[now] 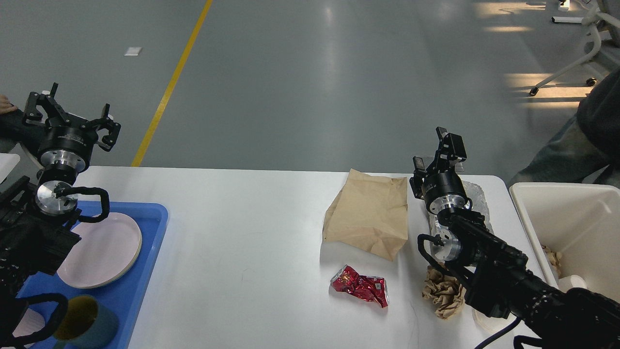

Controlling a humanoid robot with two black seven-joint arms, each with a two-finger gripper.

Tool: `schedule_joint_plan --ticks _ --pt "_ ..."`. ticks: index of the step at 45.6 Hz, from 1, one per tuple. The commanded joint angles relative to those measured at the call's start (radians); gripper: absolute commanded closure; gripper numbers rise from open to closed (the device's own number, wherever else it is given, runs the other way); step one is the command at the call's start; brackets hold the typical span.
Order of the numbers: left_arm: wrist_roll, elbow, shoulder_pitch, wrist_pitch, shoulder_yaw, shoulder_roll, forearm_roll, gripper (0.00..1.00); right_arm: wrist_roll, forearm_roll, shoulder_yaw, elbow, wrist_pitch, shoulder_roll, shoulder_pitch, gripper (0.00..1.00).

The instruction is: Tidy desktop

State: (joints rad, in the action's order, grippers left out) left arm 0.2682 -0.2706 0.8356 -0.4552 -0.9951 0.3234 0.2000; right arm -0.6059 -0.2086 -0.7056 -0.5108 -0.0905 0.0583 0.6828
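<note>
The white desktop (pixel 242 218) carries a flat brown paper bag (pixel 368 215), a crushed red wrapper (pixel 361 285) in front of it, and a crumpled brown paper wad (pixel 441 291) to the wrapper's right. My right gripper (pixel 438 152) is open and empty, raised above the table's far right, just right of the bag. A foil tray (pixel 477 194) lies partly hidden under that arm. My left gripper (pixel 72 114) is open and empty, held up past the table's far left corner, above the blue tray (pixel 140 271).
The blue tray holds a pink plate (pixel 104 249) and a teal mug (pixel 87 317). A cream bin (pixel 562 213) stands off the right edge with scraps and a white cup (pixel 571 281) inside. A person's leg shows at far right.
</note>
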Motion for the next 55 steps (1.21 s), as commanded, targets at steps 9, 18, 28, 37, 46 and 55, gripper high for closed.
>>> schedule_joint_plan --ticks 9,18,28,37,46,55 --pt "0.000 0.001 -0.016 -0.014 0.004 -0.014 0.001 0.03 0.000 0.000 0.000 0.000 0.000 0.000 0.001 0.00" --pt "-0.001 0.001 -0.032 -0.082 0.004 -0.043 -0.001 0.03 0.000 0.000 0.000 0.000 0.000 0.000 0.000 0.00" --pt "-0.014 0.001 -0.061 -0.149 0.006 -0.056 0.001 0.03 0.000 0.000 0.000 0.000 0.000 0.000 0.000 0.00" --pt "-0.012 0.001 -0.122 -0.135 0.010 -0.119 -0.001 0.03 0.000 0.000 0.000 0.000 0.000 0.000 0.001 0.00" --pt "-0.015 0.002 -0.138 -0.148 0.013 -0.135 -0.002 0.03 0.000 0.000 0.000 0.000 0.000 0.000 0.000 0.00" --pt "-0.001 0.002 -0.155 -0.165 0.012 -0.145 -0.002 0.03 0.000 0.000 0.000 0.000 0.000 0.000 0.000 0.00"
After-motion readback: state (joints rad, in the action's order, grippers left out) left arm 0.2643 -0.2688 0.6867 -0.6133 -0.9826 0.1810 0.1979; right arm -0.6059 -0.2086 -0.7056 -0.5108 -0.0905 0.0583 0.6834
